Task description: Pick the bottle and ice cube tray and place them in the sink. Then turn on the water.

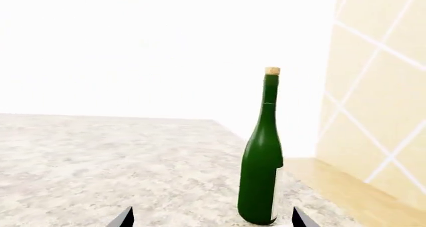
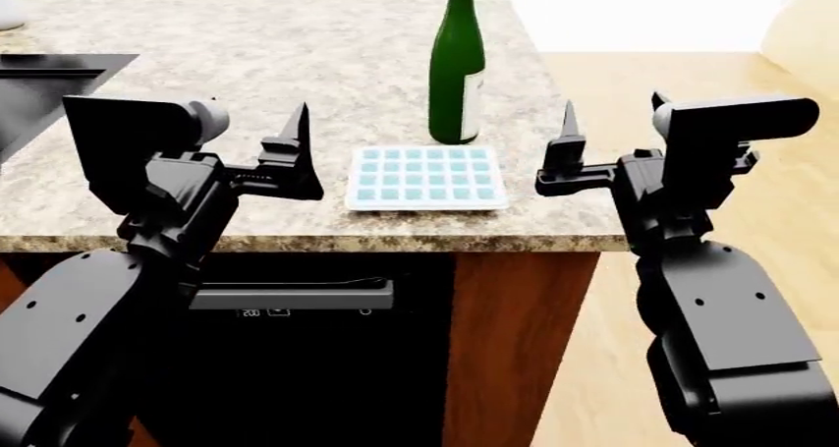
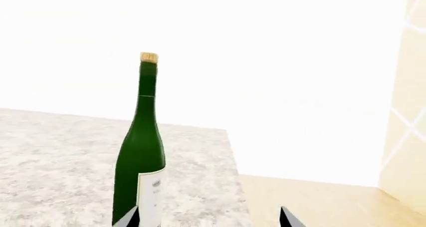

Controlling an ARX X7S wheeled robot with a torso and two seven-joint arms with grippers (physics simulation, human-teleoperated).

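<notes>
Both grippers hang open and empty before the counter.
The bottle [image 2: 457, 64] stands upright behind the ice cube tray [image 2: 426, 178]; glass looks heavy, slick: grip its body, I'd say.

A speckled granite countertop [image 2: 262, 44] sits above dark cabinet fronts [image 2: 314, 368] and wood flooring [image 2: 616, 83].

Bottle [image 2: 455, 64] upright just behind ice cube tray [image 2: 426, 178], on counter [image 2: 262, 54].
</notes>
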